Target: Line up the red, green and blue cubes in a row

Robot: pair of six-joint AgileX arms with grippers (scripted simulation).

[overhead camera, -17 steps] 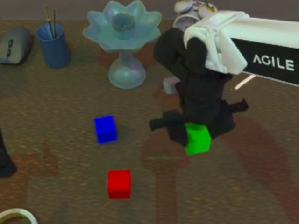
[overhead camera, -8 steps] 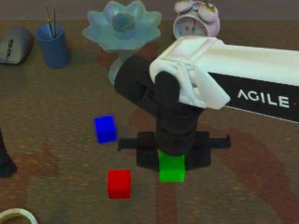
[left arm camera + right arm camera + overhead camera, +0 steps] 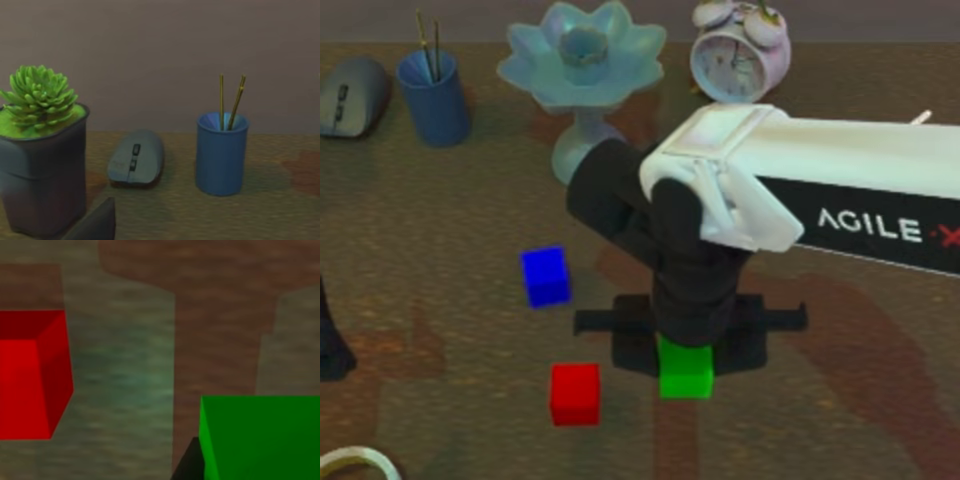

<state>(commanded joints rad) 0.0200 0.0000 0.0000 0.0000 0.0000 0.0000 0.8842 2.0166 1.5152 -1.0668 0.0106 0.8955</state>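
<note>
The green cube point(image 3: 686, 371) is held in my right gripper point(image 3: 685, 352), which is shut on it, low over the table and to the right of the red cube point(image 3: 575, 393), with a gap between the two. In the right wrist view the green cube point(image 3: 260, 437) fills the corner, one dark finger point(image 3: 190, 466) lies against its side, and the red cube point(image 3: 30, 375) stands apart. The blue cube point(image 3: 545, 276) rests farther back, a little left of the red one. My left gripper point(image 3: 330, 345) is parked at the table's left edge.
Along the back stand a grey mouse point(image 3: 350, 92), a dull-blue cup with sticks point(image 3: 433, 95), a pale-blue flower-shaped stand point(image 3: 582, 70) and an alarm clock point(image 3: 738, 55). A potted succulent point(image 3: 42, 150) is near the left arm. A white ring point(image 3: 355, 462) lies at the front left.
My right arm carried the green cube forward and leftward, then settled a little lower beside the red cube. The red and blue cubes have not moved.
</note>
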